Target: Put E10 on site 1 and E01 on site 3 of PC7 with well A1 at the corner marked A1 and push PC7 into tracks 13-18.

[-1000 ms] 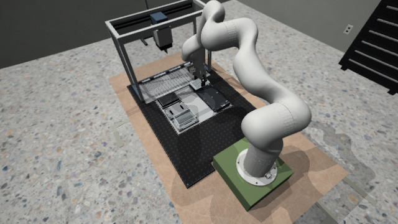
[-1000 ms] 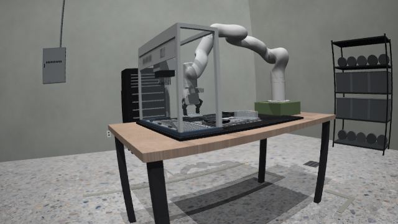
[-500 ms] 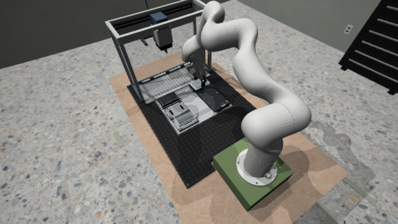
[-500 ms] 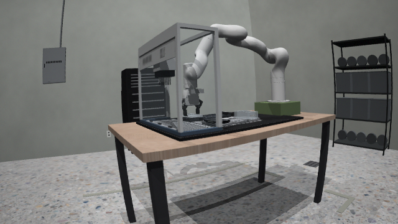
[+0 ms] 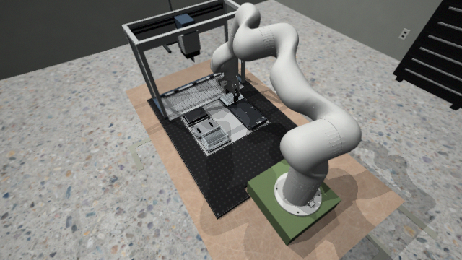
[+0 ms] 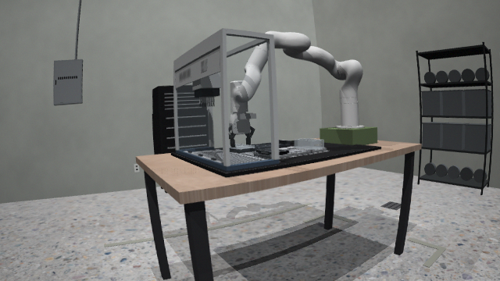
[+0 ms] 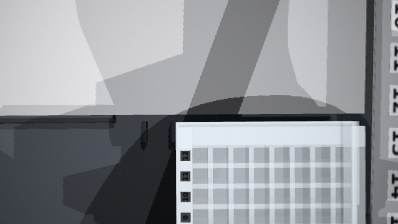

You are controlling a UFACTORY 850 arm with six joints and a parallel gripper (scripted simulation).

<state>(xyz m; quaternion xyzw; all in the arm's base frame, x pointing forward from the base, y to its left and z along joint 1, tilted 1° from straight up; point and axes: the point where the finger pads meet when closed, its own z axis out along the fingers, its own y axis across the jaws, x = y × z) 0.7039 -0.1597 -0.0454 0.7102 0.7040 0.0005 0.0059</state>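
My gripper [image 5: 232, 97] is shut on a pale well plate [image 5: 227, 100] with wide square wells, which looks like E01. It holds the plate low over the far end of the dark plate carrier PC7 [image 5: 249, 113], close to the rails [image 5: 195, 94]. In the wrist view the plate [image 7: 272, 172] fills the lower right, over the carrier's dark deck [image 7: 90, 165]; my fingers are out of that view. In the side view the gripper [image 6: 241, 142] hangs just above the plate [image 6: 242, 147]. The deep-well block E07 [image 5: 215, 139] sits in the nearest nest. A dark plate [image 5: 195, 115] lies in the farthest nest.
The middle nest [image 5: 206, 127] looks empty. The instrument's grey frame [image 5: 173, 32] with its pipetting head [image 5: 188, 43] stands over the rails. Track number labels [image 7: 392, 100] run along the pale apron [image 7: 150, 50]. The arm's green base [image 5: 292, 206] is at the near right.
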